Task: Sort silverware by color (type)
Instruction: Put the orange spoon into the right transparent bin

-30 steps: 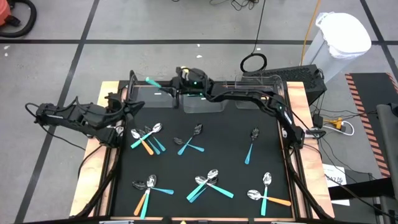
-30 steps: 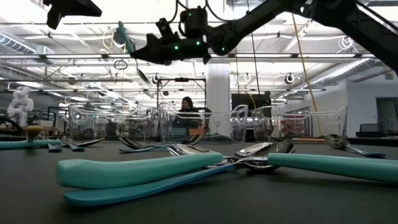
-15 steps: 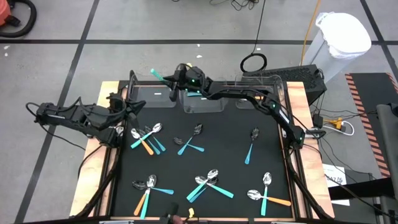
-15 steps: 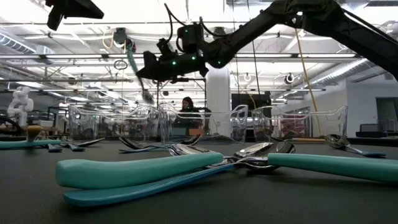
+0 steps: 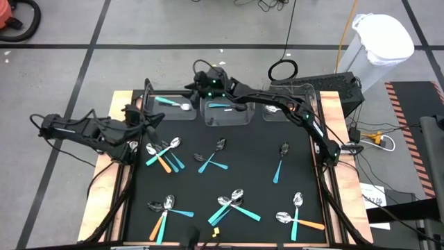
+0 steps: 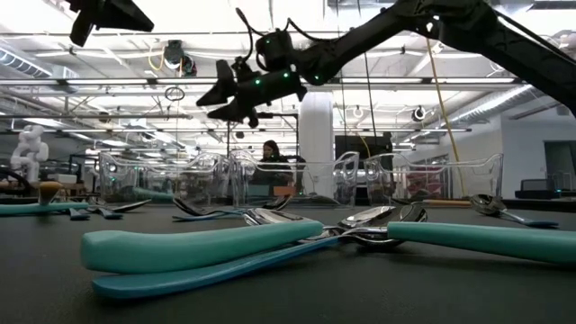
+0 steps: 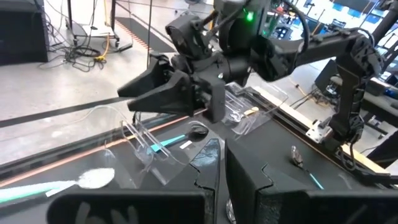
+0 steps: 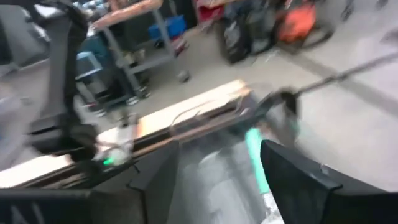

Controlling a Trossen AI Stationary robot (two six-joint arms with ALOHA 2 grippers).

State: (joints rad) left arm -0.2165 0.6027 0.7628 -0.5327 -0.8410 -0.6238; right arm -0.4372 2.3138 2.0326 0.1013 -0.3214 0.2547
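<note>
While my right arm stretches across the far edge of the table, my right gripper [image 5: 195, 86] hangs above the clear bins, its fingers spread apart with nothing between them — the left wrist view shows the two dark fingers [image 7: 163, 88] splayed and bare. Below it, a teal-handled spoon [image 5: 168, 103] lies in the leftmost clear bin [image 5: 154, 111], and a light blue spoon [image 5: 223, 106] lies in the middle bin [image 5: 229, 119] just beside it. The right wrist view is smeared, but a teal handle [image 8: 256, 163] seems to show between my fingers and the bin wall.

My left gripper [image 5: 141, 122] waits at the table's left edge, near the leftmost bin; I cannot tell how its fingers stand.

The rest of the silverware is scattered on the black mat [image 5: 257, 156] in small clusters: teal and orange spoons crossed near the left edge [image 5: 164, 154], a blue pair near the middle [image 5: 211, 158], a single blue spoon [image 5: 280, 164] to the right, and three more clusters along the near edge — teal and orange [image 5: 164, 210], teal [image 5: 232, 205], orange and teal [image 5: 298, 214].
</note>
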